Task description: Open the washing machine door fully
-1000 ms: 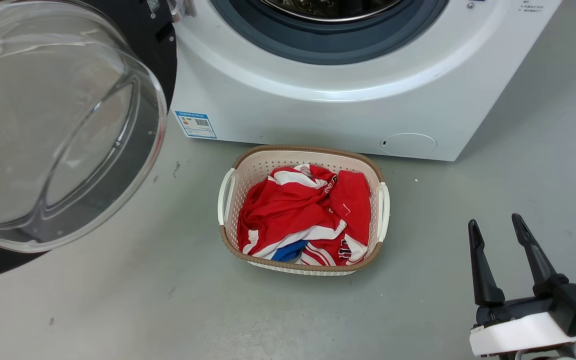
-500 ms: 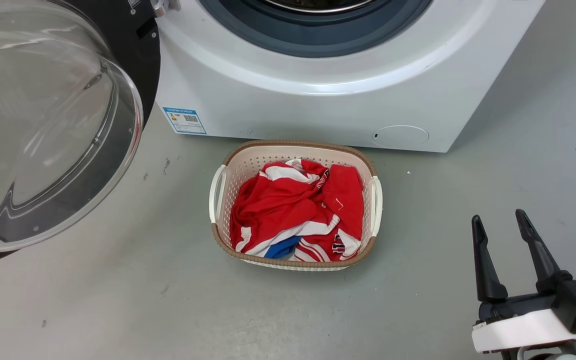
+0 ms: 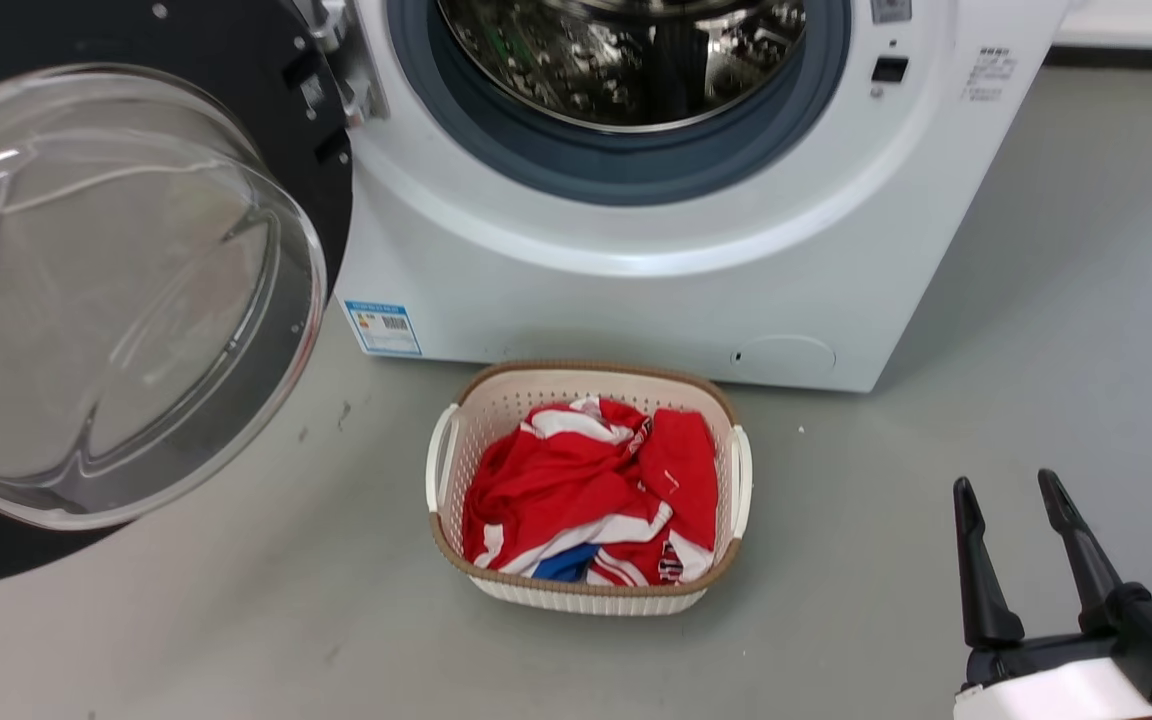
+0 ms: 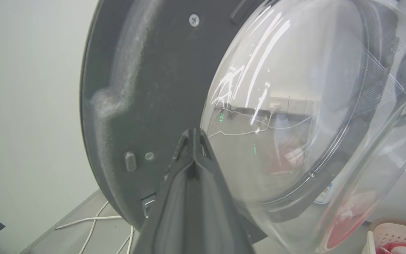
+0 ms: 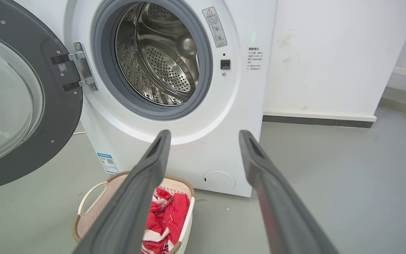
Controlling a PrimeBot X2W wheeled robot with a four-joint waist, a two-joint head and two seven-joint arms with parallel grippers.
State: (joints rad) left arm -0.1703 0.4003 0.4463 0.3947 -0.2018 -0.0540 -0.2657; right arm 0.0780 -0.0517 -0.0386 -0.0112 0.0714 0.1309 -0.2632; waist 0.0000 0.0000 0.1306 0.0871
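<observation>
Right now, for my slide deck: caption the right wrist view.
Open right gripper faces the washing machine, washing machine door swung wide, steel drum exposed, basket of red clothes below.

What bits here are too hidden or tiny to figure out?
- Head view: the blue label on the washing machine has print too small to read.
- Head view: the blue cloth in the basket is mostly buried under red clothes.
- Left wrist view: whether the left pincer touches the washing machine door cannot be told; its own fingers hide the spot.
- Right wrist view: the right pincer hides part of the basket.
</observation>
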